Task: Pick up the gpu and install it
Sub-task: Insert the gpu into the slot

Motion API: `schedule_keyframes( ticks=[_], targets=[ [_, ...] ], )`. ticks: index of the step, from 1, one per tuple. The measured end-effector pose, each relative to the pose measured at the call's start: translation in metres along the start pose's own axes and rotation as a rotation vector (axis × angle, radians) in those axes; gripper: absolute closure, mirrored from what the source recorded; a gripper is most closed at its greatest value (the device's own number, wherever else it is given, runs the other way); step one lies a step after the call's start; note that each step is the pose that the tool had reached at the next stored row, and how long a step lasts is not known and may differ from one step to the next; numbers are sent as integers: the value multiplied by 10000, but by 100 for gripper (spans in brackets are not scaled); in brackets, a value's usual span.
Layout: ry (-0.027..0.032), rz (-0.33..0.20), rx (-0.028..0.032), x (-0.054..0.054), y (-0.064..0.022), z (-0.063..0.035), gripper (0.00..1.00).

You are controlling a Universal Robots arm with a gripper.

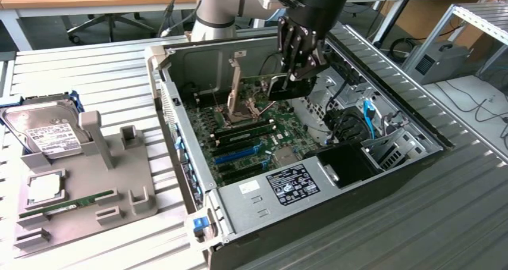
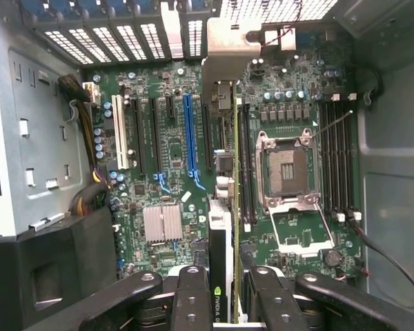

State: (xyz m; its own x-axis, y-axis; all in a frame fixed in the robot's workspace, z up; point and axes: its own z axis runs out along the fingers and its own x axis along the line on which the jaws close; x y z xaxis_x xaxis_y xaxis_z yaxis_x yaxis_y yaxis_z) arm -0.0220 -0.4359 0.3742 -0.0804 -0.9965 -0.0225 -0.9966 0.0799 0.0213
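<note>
Grey case (image 1: 238, 190): motherboard (image 1: 252, 140) inside | gripper (image 1: 295, 74) clamped on gpu (image 1: 286, 90), above motherboard

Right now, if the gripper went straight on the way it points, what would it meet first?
The gpu held in the gripper would meet the motherboard first, seemingly at the black slot beside the blue one; depth unclear.

Above the computer case (image 1: 163, 79), the arm (image 1: 214, 11) is a silver-grey tube; its gripper (image 1: 300, 74) is black, with linked fingers (image 2: 192, 303) and round pivot screws.
</note>
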Motion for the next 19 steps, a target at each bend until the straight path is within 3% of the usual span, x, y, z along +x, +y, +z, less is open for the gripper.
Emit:
schedule_keyframes(
  ticks=[19],
  targets=[
    [0, 0, 0, 7, 47, 141, 73]
  ],
)
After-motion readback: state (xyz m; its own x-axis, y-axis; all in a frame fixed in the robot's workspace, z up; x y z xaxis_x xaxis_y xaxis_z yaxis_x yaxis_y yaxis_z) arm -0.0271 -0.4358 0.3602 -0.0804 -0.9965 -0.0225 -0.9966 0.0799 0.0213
